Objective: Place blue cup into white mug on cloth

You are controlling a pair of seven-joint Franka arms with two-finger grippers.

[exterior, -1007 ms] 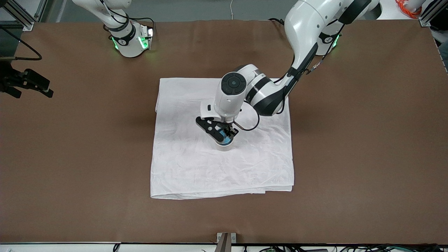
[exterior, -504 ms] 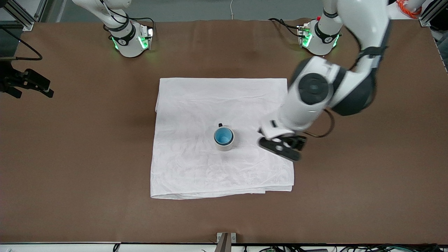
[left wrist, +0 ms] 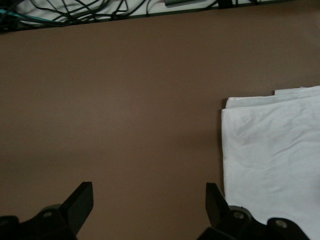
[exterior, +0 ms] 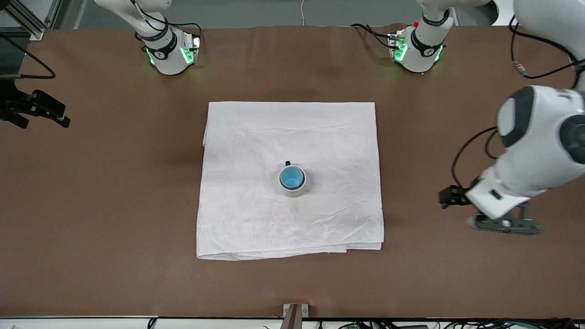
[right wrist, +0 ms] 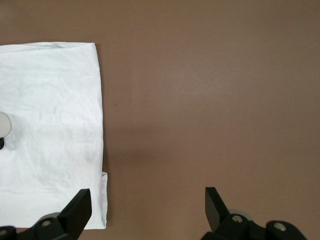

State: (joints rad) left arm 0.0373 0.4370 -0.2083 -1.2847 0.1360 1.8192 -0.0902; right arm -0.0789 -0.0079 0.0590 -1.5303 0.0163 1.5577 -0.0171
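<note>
The light-blue cup [exterior: 292,177] sits upright inside the cream-white mug [exterior: 293,189], whose black handle [exterior: 288,163] points toward the robots' bases. The mug stands near the middle of the wrinkled white cloth [exterior: 256,137]. My left gripper [exterior: 505,225] is open and empty, over bare table toward the left arm's end, apart from the cloth; its wrist view shows its gripper [left wrist: 147,202] and a cloth corner [left wrist: 272,150]. My right gripper [right wrist: 146,205] is open and empty over bare table beside the cloth [right wrist: 50,130]; the mug's rim [right wrist: 4,125] shows at that view's edge.
My black right gripper hangs at the right arm's end of the table. A metal bracket [exterior: 295,313] sits at the table's edge nearest the front camera. Cables [left wrist: 75,10] lie past the table edge. The right arm's base [exterior: 169,50] stays put; that arm waits.
The left gripper let go of the blue cup in the mug, rose, and swung away toward the left arm's end of the table. The cup and mug stayed put.
</note>
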